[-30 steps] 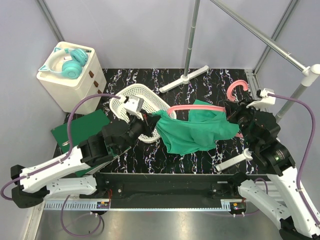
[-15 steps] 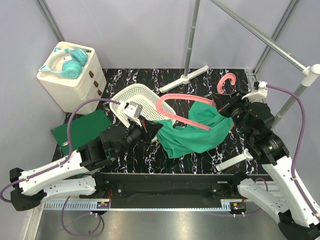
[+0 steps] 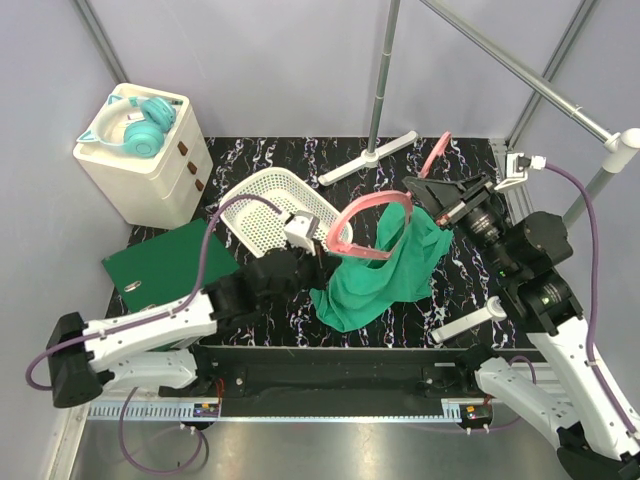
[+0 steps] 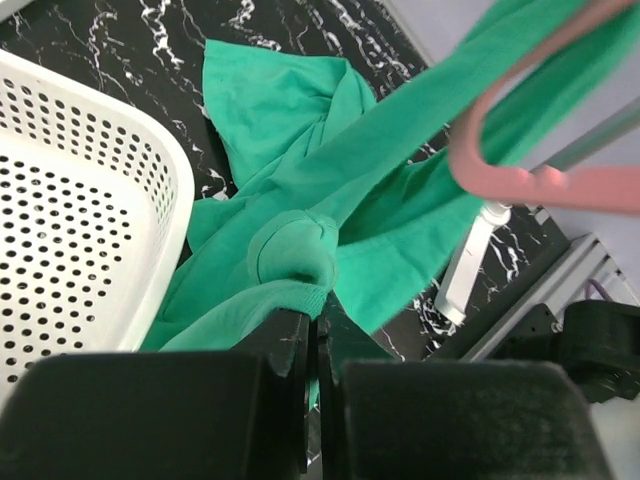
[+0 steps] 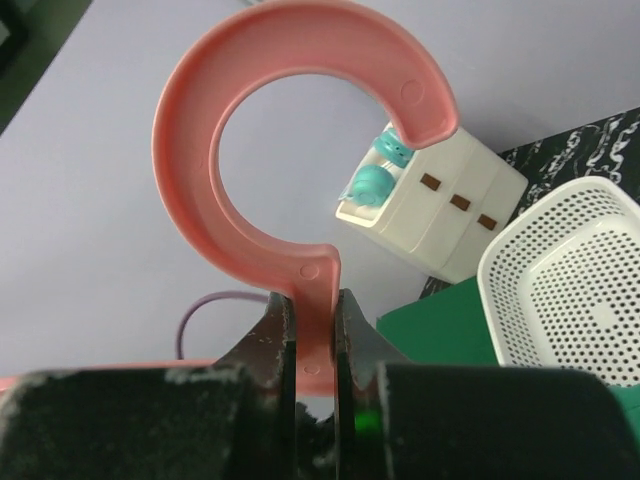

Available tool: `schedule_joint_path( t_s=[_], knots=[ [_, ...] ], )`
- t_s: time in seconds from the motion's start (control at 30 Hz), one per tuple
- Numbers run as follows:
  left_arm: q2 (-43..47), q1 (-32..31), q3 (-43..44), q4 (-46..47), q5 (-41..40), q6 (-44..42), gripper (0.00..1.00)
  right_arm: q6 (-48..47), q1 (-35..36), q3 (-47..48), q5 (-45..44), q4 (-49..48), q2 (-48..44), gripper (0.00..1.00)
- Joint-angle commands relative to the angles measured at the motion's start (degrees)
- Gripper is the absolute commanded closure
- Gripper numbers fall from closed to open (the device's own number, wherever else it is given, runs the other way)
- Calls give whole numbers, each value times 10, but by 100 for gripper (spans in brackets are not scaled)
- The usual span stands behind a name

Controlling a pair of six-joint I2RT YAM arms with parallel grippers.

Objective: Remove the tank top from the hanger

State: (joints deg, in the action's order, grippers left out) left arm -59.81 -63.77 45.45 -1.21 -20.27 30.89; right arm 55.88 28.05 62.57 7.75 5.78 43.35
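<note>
The teal-green tank top [image 3: 385, 275] hangs limp from the coral-pink hanger [image 3: 368, 222] and pools on the black marbled table. My right gripper [image 3: 428, 190] is shut on the hanger's neck just under the hook [image 5: 300, 120] and holds it tilted up above the table; its jaws [image 5: 312, 310] show in the right wrist view. My left gripper [image 3: 318, 262] is shut on a fold of the tank top's lower left edge [image 4: 300, 255]. In the left wrist view the fabric stretches from my gripper [image 4: 313, 325] up to the hanger arm [image 4: 540, 182].
A white perforated basket [image 3: 265, 205] lies tilted left of the garment. A dark-green folder [image 3: 165, 265] lies at the left, behind it a white drawer box [image 3: 150, 160] with teal headphones. A grey rail stand [image 3: 380, 90] stands at the back. A white bar [image 3: 468, 323] lies at the front right.
My right gripper lifted and tipped the hanger, the hook moving left and up. The tank top slid off the hanger's left end. My left gripper moved right, holding the fabric.
</note>
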Motion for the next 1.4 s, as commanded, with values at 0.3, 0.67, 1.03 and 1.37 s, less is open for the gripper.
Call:
schedule_joint_path(
  t_s=[0.3,0.67,1.03,1.37],
  knots=[
    [-189,57,140,98,175,30,100,70,-1,-4,44,-77,-59,100],
    [-211,64,141,128,226,58,100,130,-1,-124,53,-283,-62,100],
    [-186,77,127,76,205,35,86,91,-1,-88,25,-154,-69,100],
    [-4,82,39,17,173,-23,18,-115,-1,-39,48,34,-71,100]
  ],
)
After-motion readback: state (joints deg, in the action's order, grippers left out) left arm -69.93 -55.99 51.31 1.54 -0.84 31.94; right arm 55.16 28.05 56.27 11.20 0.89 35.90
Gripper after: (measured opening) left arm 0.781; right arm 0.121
